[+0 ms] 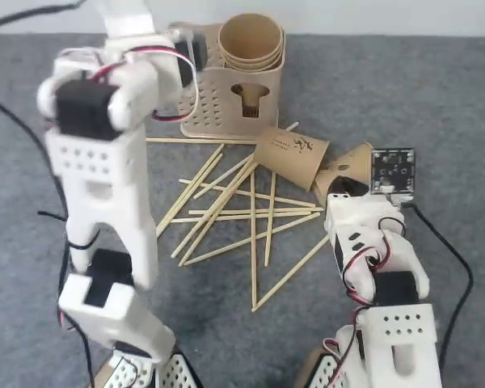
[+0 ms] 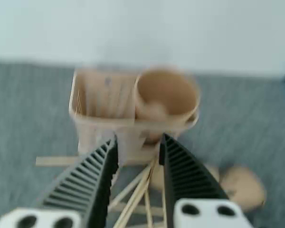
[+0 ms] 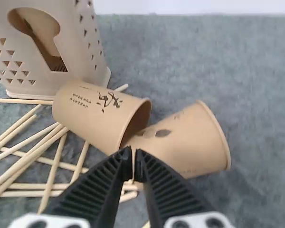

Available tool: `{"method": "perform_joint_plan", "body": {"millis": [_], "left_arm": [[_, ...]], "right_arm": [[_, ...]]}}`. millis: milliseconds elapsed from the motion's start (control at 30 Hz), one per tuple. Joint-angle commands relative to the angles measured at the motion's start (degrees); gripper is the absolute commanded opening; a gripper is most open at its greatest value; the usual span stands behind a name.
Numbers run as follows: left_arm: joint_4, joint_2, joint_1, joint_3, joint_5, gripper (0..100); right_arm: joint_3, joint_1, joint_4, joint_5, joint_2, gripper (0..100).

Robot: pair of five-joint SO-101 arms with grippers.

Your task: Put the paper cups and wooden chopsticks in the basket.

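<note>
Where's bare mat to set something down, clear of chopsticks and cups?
Free: the mat right of the basket, beyond the two tipped cups; also the near strip below the chopsticks, between left arm and right arm. Crowded: centre, basket to cups.

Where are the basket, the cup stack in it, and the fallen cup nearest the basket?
basket (image 1: 216,103): high view, perforated front wall.
cup stack (image 1: 250,37): high view, inside of top cup.
fallen cup (image 3: 97,116): right wrist view, printed side wall.

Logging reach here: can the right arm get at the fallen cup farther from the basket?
Probably yes: the right gripper hangs right beside that cup, nothing between, though its jaws look shut.
</note>
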Motion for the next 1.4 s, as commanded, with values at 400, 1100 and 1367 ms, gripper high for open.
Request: {"method": "perform_joint_plan", "body": {"millis": [400,1100,1367], "left_arm": [[-14.1,-30.2,1.2,57.5,0.5,14],[-41.0,-47.5,-9.6,97.7,-5.5,14],[-41.8,-47.6,-9.6,98.1,-5.5,14]], "right_arm": [[-26.0,-1.0,9.9,-4.2,25.3,6.9],[-30.3,-5.1,-5.4,-9.8,47.8,14.4],[-30.4,-5.6,-12.4,-9.8,55.5,14.5]]}}
